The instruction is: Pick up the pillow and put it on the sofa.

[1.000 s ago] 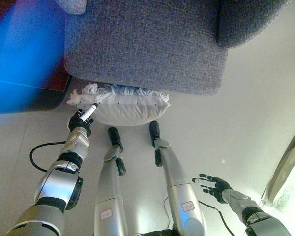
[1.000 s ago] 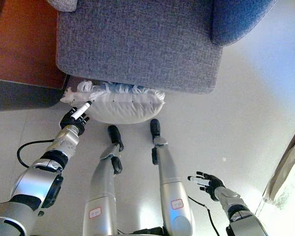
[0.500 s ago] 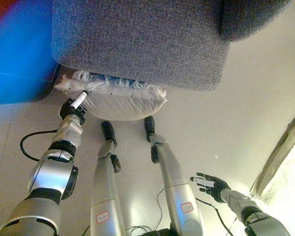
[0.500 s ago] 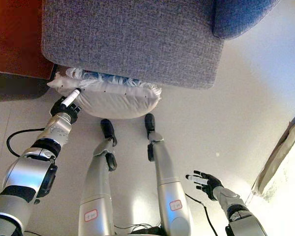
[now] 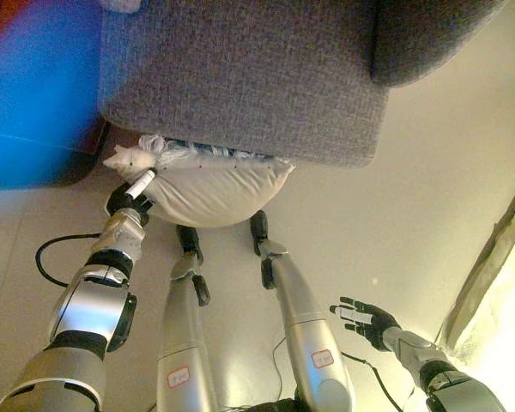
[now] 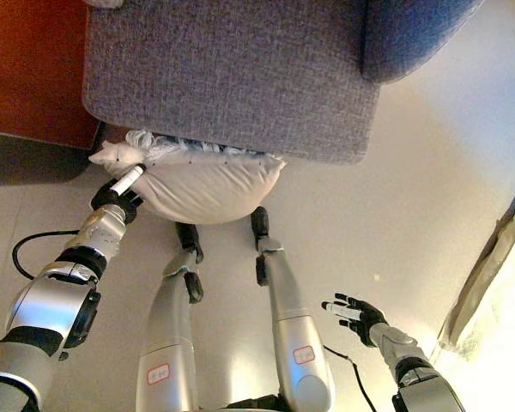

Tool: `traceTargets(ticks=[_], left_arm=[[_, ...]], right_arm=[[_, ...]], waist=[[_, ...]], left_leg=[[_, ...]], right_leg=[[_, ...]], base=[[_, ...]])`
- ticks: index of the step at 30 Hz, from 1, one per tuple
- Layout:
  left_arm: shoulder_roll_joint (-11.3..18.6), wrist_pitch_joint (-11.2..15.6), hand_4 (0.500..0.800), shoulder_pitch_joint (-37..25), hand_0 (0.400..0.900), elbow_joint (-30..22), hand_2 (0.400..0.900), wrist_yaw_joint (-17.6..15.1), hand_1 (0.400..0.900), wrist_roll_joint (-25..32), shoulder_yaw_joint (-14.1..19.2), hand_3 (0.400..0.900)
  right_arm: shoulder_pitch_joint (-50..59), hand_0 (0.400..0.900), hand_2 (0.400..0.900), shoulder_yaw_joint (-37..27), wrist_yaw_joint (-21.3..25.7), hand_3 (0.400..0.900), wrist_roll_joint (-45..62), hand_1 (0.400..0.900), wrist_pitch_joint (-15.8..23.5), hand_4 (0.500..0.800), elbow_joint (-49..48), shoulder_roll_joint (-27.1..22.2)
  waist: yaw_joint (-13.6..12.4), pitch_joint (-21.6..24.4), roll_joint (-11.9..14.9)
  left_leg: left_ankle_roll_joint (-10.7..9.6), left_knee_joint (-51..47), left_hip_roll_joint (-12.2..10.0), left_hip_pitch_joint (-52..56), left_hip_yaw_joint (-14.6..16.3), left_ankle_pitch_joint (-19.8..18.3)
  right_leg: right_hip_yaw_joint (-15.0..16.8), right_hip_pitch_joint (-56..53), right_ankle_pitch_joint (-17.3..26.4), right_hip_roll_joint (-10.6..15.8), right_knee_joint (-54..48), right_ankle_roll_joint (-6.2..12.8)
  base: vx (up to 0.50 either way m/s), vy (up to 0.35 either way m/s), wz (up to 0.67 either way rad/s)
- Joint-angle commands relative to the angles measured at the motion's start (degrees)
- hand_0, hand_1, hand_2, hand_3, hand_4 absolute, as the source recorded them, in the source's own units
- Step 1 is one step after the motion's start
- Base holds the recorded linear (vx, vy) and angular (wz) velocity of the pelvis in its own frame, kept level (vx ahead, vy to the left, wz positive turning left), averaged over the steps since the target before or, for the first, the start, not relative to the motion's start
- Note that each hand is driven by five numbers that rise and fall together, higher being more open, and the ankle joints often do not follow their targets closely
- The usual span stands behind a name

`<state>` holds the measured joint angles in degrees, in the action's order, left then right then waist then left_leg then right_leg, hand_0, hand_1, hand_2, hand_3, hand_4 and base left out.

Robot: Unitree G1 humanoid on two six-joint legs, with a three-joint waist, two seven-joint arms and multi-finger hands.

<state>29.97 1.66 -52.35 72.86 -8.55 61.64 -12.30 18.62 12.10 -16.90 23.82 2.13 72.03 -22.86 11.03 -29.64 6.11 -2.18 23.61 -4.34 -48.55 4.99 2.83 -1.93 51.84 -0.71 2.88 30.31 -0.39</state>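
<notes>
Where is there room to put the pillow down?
The grey sofa seat is bare across its whole width. The floor right of the sofa is bare too. It is crowded at the sofa's front edge, where the pillow and the left robot hand sit.

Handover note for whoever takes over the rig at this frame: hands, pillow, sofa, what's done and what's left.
Left hand: at the left corner of the white fringed fabric pillow, fingers curled on its edge.
Right hand: open, idle, low on the right, holding nothing.
Pillow: on the pale floor, against the front of the grey woven fabric sofa, partly under its edge.
Done: pillow grasped.
Left: lift it and set it on the sofa seat.
</notes>
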Motion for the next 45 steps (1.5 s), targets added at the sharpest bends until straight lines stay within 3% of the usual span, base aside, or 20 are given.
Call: traceTargets(ticks=[1, 13, 22, 30, 34, 41, 45], left_arm=[[1.25, 2.93, 0.500, -0.84, 0.400, -2.43, 0.400, 2.53, 0.400, 1.00, 1.81, 0.400], [-0.91, 1.73, 0.500, 7.42, 0.400, -4.14, 0.400, 3.90, 0.400, -3.41, 2.38, 0.400], [-2.08, 3.00, 0.500, 13.74, 0.400, -8.61, 0.400, 4.75, 0.400, -5.27, 1.85, 0.400], [-4.59, 3.64, 0.500, 21.72, 0.400, -10.91, 0.400, 4.96, 0.400, -10.30, 1.96, 0.400], [-6.10, 3.06, 0.500, 25.51, 0.400, -12.84, 0.400, 4.64, 0.400, -15.89, 1.46, 0.400], [-4.36, 0.00, 0.500, 28.41, 0.400, -18.92, 0.400, 3.03, 0.400, -24.85, -1.29, 0.400], [0.39, -1.85, 0.500, 26.38, 0.400, -22.36, 0.400, 5.49, 0.400, -33.35, -3.16, 0.400]], right_arm=[[-7.16, 0.900, 0.900, 1.21, 0.54, 0.900, -1.02, 0.900, 0.14, 0.800, 1.35, -3.60], [-8.24, 0.900, 0.900, 2.83, 3.46, 0.900, -3.08, 0.900, -2.43, 0.800, -1.27, -2.62], [-9.47, 0.900, 0.900, 2.89, 4.41, 0.900, -5.11, 0.900, -3.58, 0.800, -2.30, -1.85], [-12.86, 0.900, 0.900, 0.32, 5.06, 0.900, -7.38, 0.900, -3.59, 0.800, -1.69, -0.20], [-14.87, 0.900, 0.900, -1.73, 4.52, 0.900, -8.29, 0.900, -4.00, 0.800, -0.72, 0.47], [-17.42, 0.900, 0.900, -1.98, 5.24, 0.900, -7.89, 0.900, -6.20, 0.800, -0.56, 2.11], [-17.41, 0.900, 0.900, -1.71, 5.62, 0.900, -6.42, 0.900, -7.39, 0.800, -0.45, 2.30]], waist=[[0.50, 0.44, -1.45], [-0.35, 5.39, -3.35], [-1.14, 9.12, -5.30], [-1.67, 14.53, -7.06], [-2.03, 18.22, -8.17], [-2.09, 23.36, -10.44], [-2.13, 24.36, -11.48]], left_leg=[[-2.55, 7.90, 1.67, 1.35, 1.30, -8.18], [-2.37, -1.15, 2.47, 14.36, 4.12, -6.18], [-1.68, -9.35, 3.89, 25.24, 5.21, -5.02], [-0.93, -18.06, 5.60, 37.22, 5.15, -4.10], [-0.60, -21.26, 6.37, 43.00, 4.54, -4.48], [0.07, -24.70, 7.24, 50.63, 4.57, -5.09], [0.34, -25.71, 7.59, 53.15, 4.70, -5.30]], right_leg=[[-0.46, -5.88, -2.19, -2.16, -5.74, 1.88], [-0.03, -17.94, -1.99, -0.90, -12.16, 2.67], [-0.29, -27.32, -1.74, 0.26, -17.16, 3.92], [-1.13, -38.67, -0.42, 1.15, -24.28, 5.21], [-1.86, -44.76, 0.00, 1.38, -27.76, 5.52], [-2.23, -51.26, 0.89, 1.41, -30.61, 5.89], [-2.62, -53.47, 1.04, 1.46, -31.42, 6.03]], base=[[0.02, 0.035, -0.03], [0.03, 0.069, -0.08], [0.04, 0.060, -0.07], [0.09, 0.025, -0.05], [0.18, -0.013, 0.01], [0.13, -0.007, 0.00], [0.00, 0.002, 0.03]])
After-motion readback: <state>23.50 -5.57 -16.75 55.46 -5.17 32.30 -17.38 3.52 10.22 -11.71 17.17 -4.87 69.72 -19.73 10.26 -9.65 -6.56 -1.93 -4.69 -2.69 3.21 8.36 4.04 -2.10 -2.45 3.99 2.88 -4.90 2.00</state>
